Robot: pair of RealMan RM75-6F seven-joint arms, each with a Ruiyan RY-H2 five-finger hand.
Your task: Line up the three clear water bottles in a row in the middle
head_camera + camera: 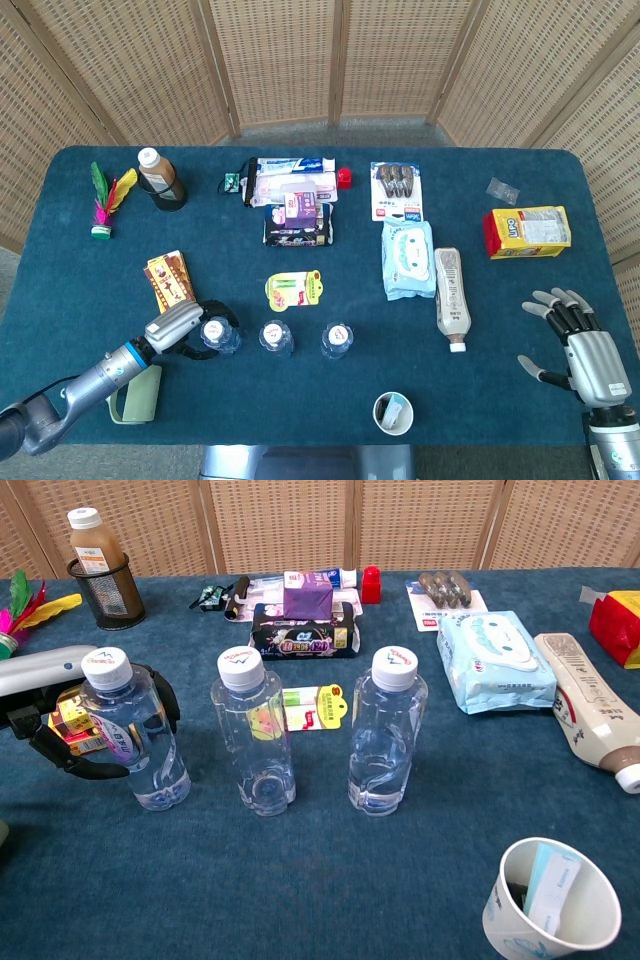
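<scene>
Three clear water bottles with white caps stand upright in a row near the table's front. The left bottle (215, 334) (135, 732) is gripped by my left hand (180, 330) (62, 720), whose dark fingers wrap around its body. The middle bottle (276, 337) (254, 732) and the right bottle (336, 339) (387, 732) stand free. My right hand (580, 345) hovers at the table's right front corner, fingers spread, holding nothing; the chest view does not show it.
A paper cup (393, 413) (555, 898) stands in front of the row. A yellow-pink packet (294, 289) lies just behind the bottles. A red-yellow box (167, 277), a wipes pack (408, 258), a lying bottle (452, 298) and a green item (135, 393) surround them.
</scene>
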